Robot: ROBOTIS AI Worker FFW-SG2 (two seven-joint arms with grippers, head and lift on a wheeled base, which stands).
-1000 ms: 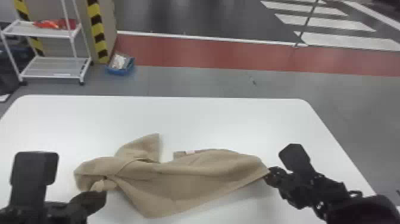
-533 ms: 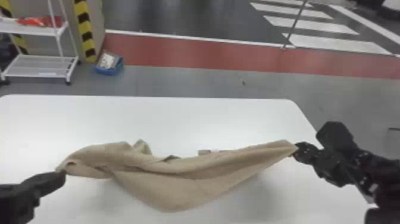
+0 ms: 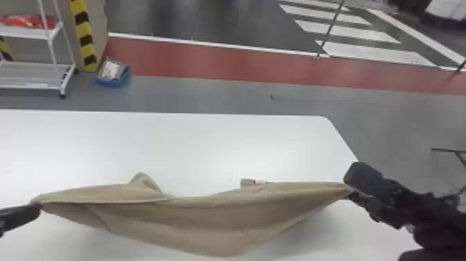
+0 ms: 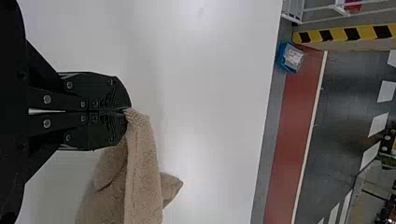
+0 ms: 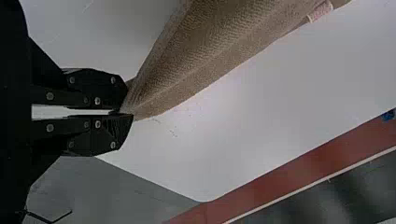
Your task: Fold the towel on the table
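The tan towel (image 3: 208, 215) hangs stretched between both grippers above the white table (image 3: 194, 145), its middle sagging low. At its left end my left gripper (image 3: 39, 207) is shut on a corner; in the left wrist view the left gripper (image 4: 126, 111) pinches the fluffy cloth at its fingertips. My right gripper (image 3: 347, 190) holds the opposite end near the table's right edge. Seen from the right wrist, the right gripper (image 5: 122, 112) is shut on a gathered corner of the towel (image 5: 215, 51). A small flap with a pale label sticks up along the towel's far edge.
Beyond the table's far edge lie grey floor and a red strip (image 3: 208, 62). A white shelf cart (image 3: 34, 86) and a blue box (image 3: 112, 73) stand on the floor at the far left. The table's rounded far right corner lies beyond my right gripper.
Both grippers have moved apart, and the bunched towel has been lifted and drawn out wide between them. The head view has also shifted toward the right.
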